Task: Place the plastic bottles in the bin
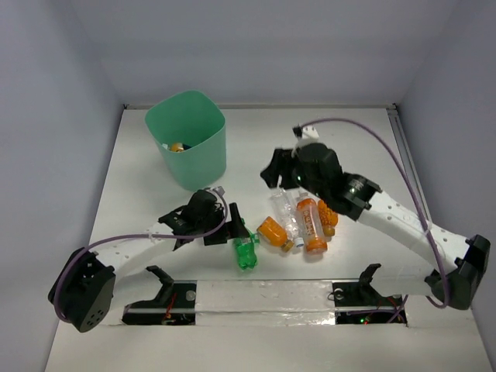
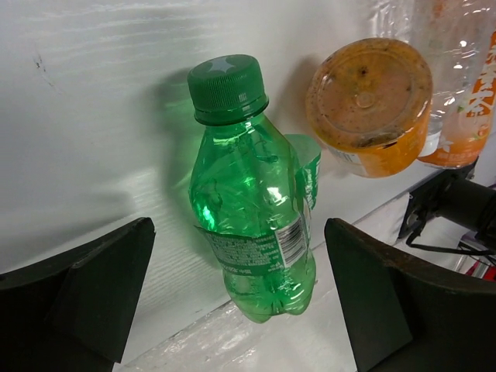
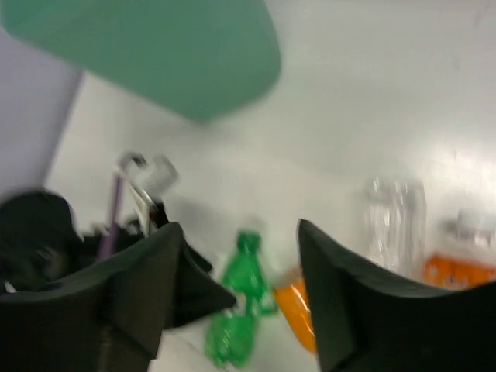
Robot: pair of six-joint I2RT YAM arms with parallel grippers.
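Partly hidden things first. The bin [image 1: 194,159] stands upright at the far left of the tabletop [image 1: 256,132]. Just inside its rim a scrap of orange [image 1: 177,146] shows, but the wall masks the rest, so I cannot tell what it is. Right of centre a small orange bottle [image 1: 328,213] lies half under the right arm, with only part of it visible. The right wrist view is blurred throughout: the bin is a green smear at the top and the bottles below are patches of colour.

Left claw [image 2: 240,225]: jaws spread wide, gripping nothing. The green bottle [image 2: 252,232] lies on its side on the tabletop between the two fingers [image 2: 85,294], clear of both, with its cap toward the top of the wrist view. The frame's lower edge cuts off the finger bases.

Right claw [image 3: 239,229]: raised above the tabletop between the bin and the bottle cluster. Its jaws are apart with only tabletop and distant bottles seen through the gap, so nothing is held.

Cluster, all lying down: a stubby orange bottle [image 1: 273,232] just right of the green one, then a clear bottle [image 1: 285,213], then a labelled orange bottle [image 1: 311,225] close alongside.

Writing: the green bottle's label carries a barcode and small white print, too fine to read. In the left wrist view the labelled orange bottle shows a white label with orange characters. The right edge cuts it off and it is not legible. The stubby orange bottle presents its base and part of its side, with a bit of label, to that camera.
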